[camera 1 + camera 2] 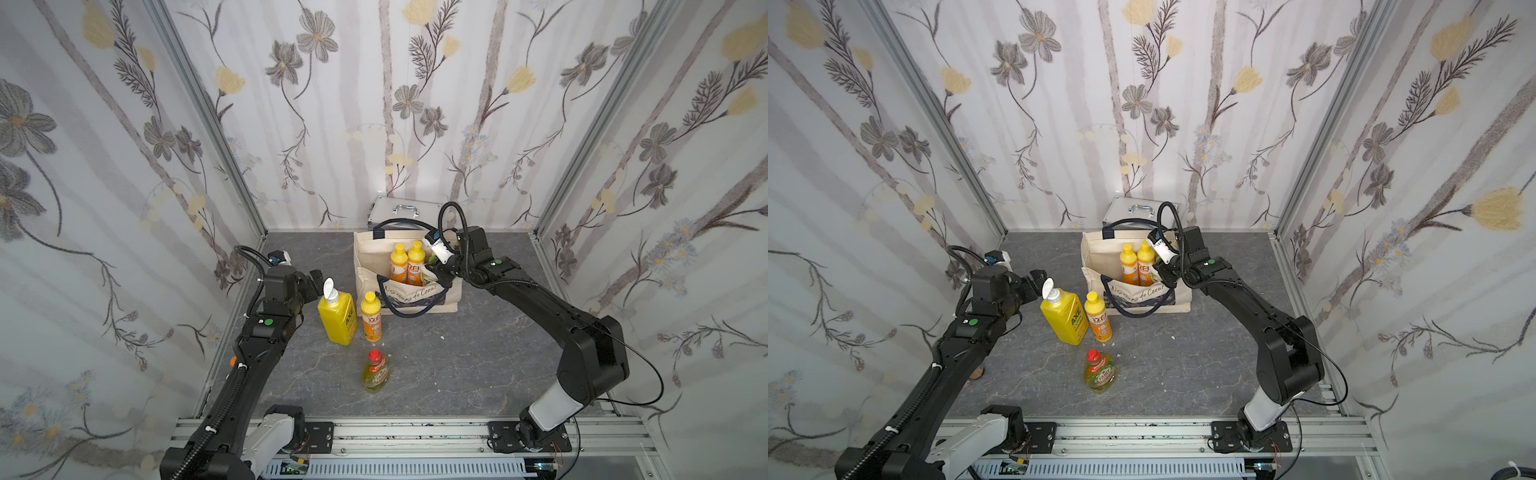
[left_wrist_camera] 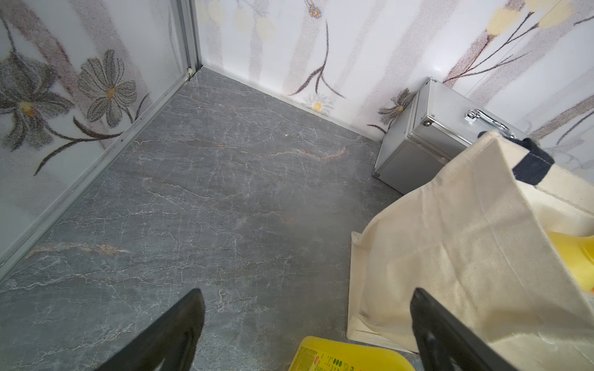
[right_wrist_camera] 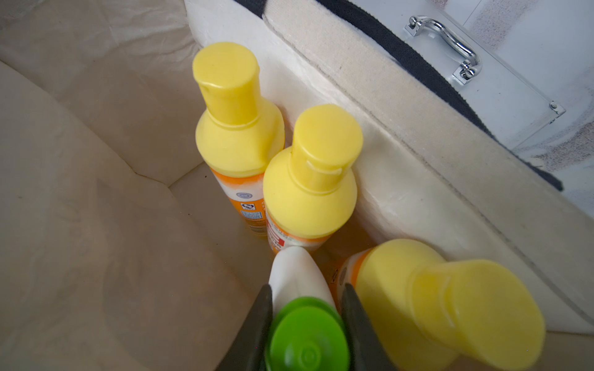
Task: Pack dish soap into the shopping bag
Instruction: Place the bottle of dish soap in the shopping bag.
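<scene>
Our right claw [image 3: 307, 287] clamps the white bottle [image 3: 297, 266] under its green cap [image 3: 308, 337]; we judge it stiff, light, slippery, so that neck suits.

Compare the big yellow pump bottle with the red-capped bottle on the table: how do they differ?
The yellow pump bottle is opaque; the red-capped bottle is clear yellow-green. The yellow pump bottle is bigger with a white top; the red-capped bottle has a red cap. The yellow pump bottle stands beside an orange bottle; the red-capped bottle stands alone. Both stand upright on the table, outside the shopping bag.
</scene>
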